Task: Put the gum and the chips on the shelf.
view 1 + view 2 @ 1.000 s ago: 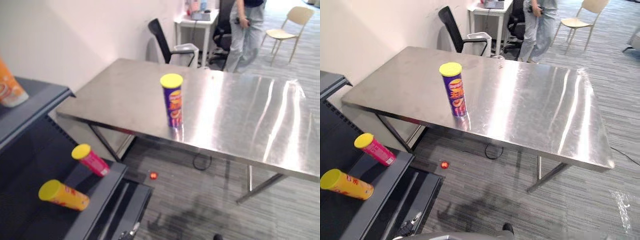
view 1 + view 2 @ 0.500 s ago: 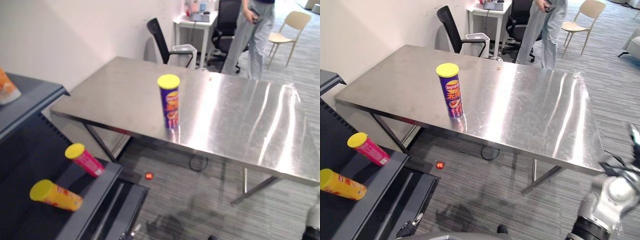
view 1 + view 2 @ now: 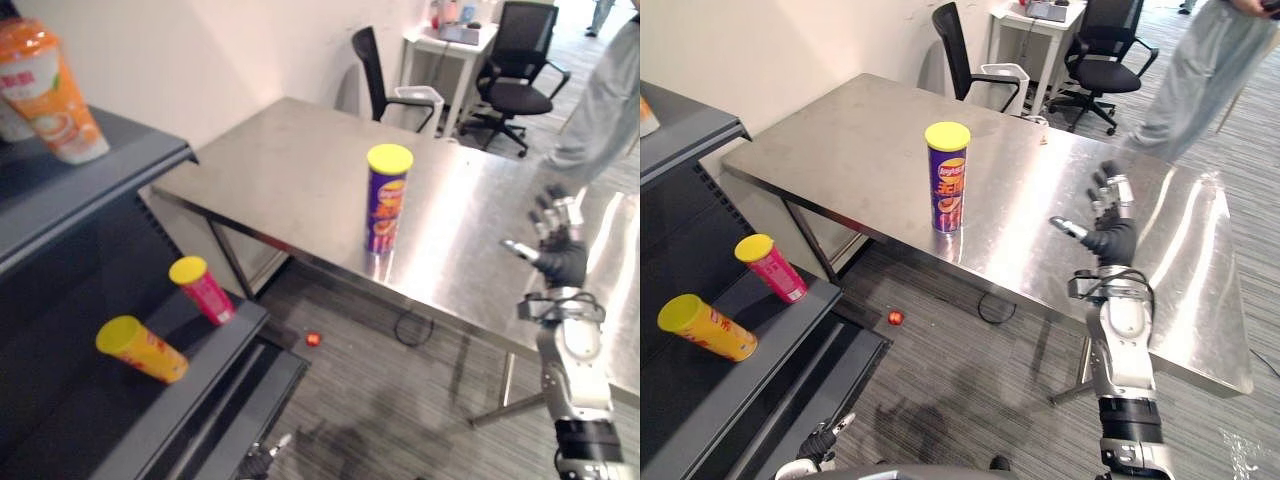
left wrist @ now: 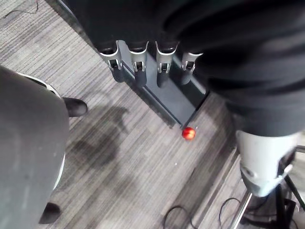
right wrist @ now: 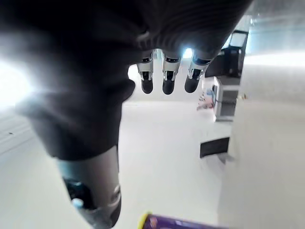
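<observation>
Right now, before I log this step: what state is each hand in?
Left hand: open, fingers straight, holding nothing.
Right hand: open, fingers spread, holding nothing.

We find ourselves in an office-like test room, with grey carpet (image 3: 400,400), black swivel chairs (image 3: 518,97) by a white desk (image 3: 432,41), a steel table (image 3: 290,165) and a dark shelf rack (image 3: 120,180).

The purple chips can (image 3: 388,200), yellow-lidded, stands upright on the steel table (image 3: 290,150).
</observation>
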{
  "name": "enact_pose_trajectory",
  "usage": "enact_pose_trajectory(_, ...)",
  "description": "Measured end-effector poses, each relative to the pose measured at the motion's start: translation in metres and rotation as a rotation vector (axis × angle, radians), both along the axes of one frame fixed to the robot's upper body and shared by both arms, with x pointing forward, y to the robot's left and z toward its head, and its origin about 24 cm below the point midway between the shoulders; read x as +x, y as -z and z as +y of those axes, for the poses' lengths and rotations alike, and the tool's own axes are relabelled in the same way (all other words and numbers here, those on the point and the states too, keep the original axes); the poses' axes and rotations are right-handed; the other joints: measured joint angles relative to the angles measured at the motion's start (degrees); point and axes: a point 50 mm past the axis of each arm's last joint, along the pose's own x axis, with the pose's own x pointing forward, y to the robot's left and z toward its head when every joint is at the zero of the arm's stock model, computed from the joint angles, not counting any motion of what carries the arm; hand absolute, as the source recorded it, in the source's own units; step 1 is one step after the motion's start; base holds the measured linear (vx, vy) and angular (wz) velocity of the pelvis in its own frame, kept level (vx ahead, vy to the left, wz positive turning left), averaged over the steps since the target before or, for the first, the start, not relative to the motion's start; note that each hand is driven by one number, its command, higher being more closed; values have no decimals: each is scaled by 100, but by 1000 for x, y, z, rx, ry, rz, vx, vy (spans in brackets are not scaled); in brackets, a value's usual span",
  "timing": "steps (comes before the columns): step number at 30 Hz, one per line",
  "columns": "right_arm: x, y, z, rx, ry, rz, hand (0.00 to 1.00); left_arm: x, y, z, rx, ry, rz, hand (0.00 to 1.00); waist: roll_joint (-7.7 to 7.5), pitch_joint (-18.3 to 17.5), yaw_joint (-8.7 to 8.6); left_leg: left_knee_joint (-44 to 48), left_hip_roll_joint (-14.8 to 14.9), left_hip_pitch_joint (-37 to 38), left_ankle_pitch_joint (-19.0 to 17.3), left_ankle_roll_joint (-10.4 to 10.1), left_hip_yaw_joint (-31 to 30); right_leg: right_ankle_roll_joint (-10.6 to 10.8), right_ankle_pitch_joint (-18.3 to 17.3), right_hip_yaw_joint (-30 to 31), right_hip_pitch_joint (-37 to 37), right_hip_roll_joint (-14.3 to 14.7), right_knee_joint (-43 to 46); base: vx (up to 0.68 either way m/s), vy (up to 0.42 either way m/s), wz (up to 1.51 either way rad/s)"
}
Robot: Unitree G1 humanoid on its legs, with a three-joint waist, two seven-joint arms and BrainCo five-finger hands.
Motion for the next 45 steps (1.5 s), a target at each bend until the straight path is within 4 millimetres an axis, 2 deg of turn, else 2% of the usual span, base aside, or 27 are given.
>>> enact_pose_trajectory(8, 23, 1, 25, -48, -80, 49, 0, 8, -3, 0, 7, 10, -32, 0, 58, 258, 17, -51, 7, -96, 132, -18, -205, 0, -1, -167, 9, 18, -4, -36, -23, 12)
enact_pose_trajectory(17, 35, 7, 52, -73, -167, 95, 0, 8, -4, 4, 23, -20, -30, 0, 45, 301, 32, -193, 35, -78, 204, -18, 2, -1, 2, 48, -155, 61, -29, -4, -11, -10)
enact_pose_trajectory(22, 36, 11, 61, -85, -202, 116, 0, 7, -4, 6, 27, -36, -26, 0, 21, 315, 40, -247, 41, 18, 203, -19, 98, 12, 17, 118, -141, 73, -30, 0, -14, -10)
enact_pose_trajectory(32, 42, 13, 67, -77, -212, 142, 0, 7, -4, 7, 32, -42, -24, 0, -1, 327, 41, -248, 37, 15, 212, -20, 94, 7, 42, 112, -133, 70, -56, 0, -1, -1)
enact_pose_trajectory(40, 44, 8, 68, -76, -207, 126, 0, 7, -4, 7, 34, -43, -25, 0, -1, 328, 54, -329, 24, 14, 274, -23, -77, 19, 49, -86, -17, 63, -136, 2, -19, 11)
enact_pose_trajectory(45, 49, -2, 69, -65, -196, 92, 0, 9, -4, 7, 36, -42, -30, 0, -6, 371, 80, -344, 17, 10, 286, -18, -92, 19, 49, -107, -18, 57, -135, -1, -3, 1)
